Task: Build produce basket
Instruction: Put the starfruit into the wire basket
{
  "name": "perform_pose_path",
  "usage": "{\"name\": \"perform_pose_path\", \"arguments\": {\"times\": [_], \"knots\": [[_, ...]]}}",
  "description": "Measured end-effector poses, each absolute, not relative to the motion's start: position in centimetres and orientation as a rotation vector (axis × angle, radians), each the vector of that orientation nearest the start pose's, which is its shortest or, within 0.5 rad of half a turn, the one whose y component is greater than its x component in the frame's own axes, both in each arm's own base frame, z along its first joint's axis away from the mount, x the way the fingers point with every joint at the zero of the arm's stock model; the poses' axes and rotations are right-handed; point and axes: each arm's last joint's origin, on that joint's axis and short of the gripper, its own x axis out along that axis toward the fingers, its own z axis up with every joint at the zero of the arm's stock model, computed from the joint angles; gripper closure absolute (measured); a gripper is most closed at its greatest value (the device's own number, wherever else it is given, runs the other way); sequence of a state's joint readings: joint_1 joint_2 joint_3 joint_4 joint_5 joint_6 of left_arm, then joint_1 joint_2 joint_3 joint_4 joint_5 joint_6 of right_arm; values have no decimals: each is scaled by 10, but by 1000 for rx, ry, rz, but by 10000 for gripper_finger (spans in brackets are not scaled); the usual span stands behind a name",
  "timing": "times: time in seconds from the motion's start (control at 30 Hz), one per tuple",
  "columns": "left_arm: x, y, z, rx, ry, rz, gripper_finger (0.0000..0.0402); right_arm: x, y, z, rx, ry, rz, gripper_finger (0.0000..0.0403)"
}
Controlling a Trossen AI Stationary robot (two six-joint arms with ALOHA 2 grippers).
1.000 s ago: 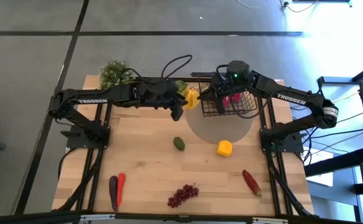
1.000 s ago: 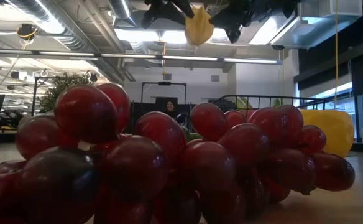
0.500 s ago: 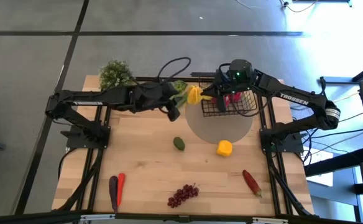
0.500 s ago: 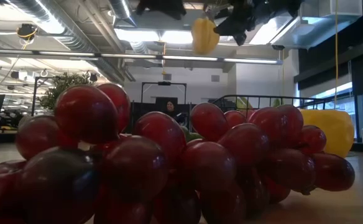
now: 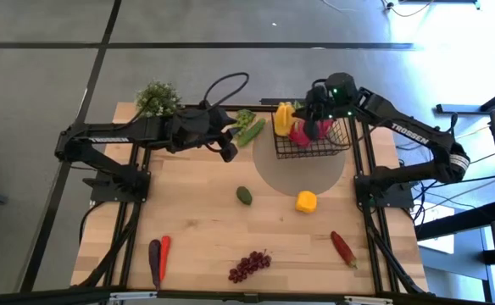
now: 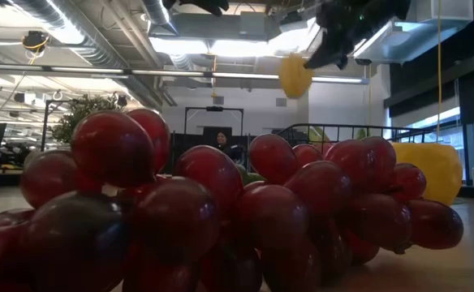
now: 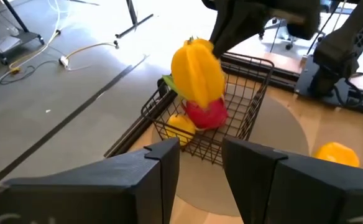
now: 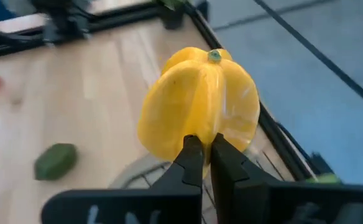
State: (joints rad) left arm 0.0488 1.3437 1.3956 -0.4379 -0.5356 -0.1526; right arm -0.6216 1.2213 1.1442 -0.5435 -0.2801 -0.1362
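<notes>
The right gripper (image 8: 201, 163) is clamped on the starfruit (image 8: 197, 112), above the basket's (image 5: 314, 149) left edge; wooden counter (image 5: 205, 229), grey floor.

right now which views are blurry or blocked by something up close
Low view: the purple grapes fill the picture, close and soft, with bright ceiling lights above. Right wrist view: the starfruit is sharp, the table behind it blurred.
</notes>
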Motion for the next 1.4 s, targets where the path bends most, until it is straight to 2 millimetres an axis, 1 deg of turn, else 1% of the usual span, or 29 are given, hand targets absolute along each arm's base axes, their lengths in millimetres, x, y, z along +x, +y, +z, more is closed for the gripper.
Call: {"name": "perform_pose_path", "arguments": {"times": [0.13,0.23,0.47,0.63,0.87,1.13,1.4], "knots": [[287,29,398,-53,335,603,293,205,-152,318,216,620,-321,403],[287,29,399,-54,334,603,292,201,-153,298,272,663,-336,403],[287,29,399,-56,333,603,292,198,-151,256,295,699,-332,403],[287,29,399,-58,332,604,293,194,-148,232,307,715,-330,403],[287,29,399,-60,327,604,293,191,-143,204,328,745,-286,403],[287,29,399,-60,327,605,293,197,-147,194,303,725,-261,400],[287,29,399,-83,321,609,293,201,-150,182,331,767,-257,356]]}}
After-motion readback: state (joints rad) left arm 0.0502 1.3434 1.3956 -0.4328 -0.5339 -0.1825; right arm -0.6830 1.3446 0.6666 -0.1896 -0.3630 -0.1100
